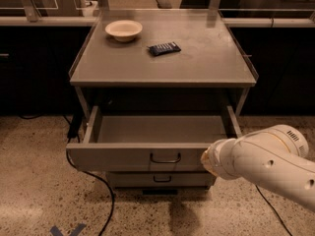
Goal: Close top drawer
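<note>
A grey metal worktop (206, 63) with low raised rims along its sides stands on a speckled stone floor (34, 181), with dark counters behind it and to both sides. A pale bowl (123, 30) sits near the back left corner, and a small dark packet (165, 48) lies just right of it, toward the middle. A black cable (101, 191) runs down past the front left corner and curls across the floor, near a blue tape mark (69, 229). The top drawer (123, 157) is pulled well out beyond the worktop's front edge, its tall front panel facing the camera with a small dark handle (165, 158) at centre. A lower drawer (133, 179) shows beneath it, set further back. The white arm (266, 163) reaches in from the lower right, and the tool (205, 157) at its end meets the right end of the drawer front, right of the handle. Whether the tool is open or closed cannot be told, but it presses on the panel, pushing the drawer in.
</note>
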Robot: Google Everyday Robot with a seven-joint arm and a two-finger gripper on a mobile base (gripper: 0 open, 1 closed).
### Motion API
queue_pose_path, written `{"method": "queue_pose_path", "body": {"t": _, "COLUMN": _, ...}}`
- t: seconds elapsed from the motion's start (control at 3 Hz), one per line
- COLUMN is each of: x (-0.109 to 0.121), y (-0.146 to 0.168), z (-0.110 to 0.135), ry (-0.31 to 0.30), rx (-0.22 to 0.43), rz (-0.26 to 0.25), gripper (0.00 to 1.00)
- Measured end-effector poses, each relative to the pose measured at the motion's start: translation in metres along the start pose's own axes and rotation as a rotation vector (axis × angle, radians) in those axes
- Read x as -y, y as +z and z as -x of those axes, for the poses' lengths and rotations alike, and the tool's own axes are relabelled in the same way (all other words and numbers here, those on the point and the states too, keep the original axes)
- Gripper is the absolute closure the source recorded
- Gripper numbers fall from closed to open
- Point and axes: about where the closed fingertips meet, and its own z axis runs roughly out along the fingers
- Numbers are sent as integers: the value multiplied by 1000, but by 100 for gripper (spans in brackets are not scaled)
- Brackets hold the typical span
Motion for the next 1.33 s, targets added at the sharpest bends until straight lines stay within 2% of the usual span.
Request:
{"method": "queue_pose_path", "body": {"t": 0.33, "x": 0, "y": 0, "z": 0, "ry": 0, "rx": 0, "rz": 1, "gripper": 100}}
{"method": "queue_pose_path", "body": {"t": 0.67, "x": 1, "y": 16, "z": 2, "ry": -15, "rx": 7, "rz": 27, "gripper": 100}}
{"method": "queue_pose_path", "body": {"t": 1.0, "x": 14, "y": 38, "z": -6, "ry": -53, "rx": -3, "rz": 26, "gripper": 100}}
{"method": "queue_pose_path", "body": {"t": 1.33, "x": 18, "y": 42, "z": -10, "ry": -76, "rx": -23, "rz": 20, "gripper": 100}}
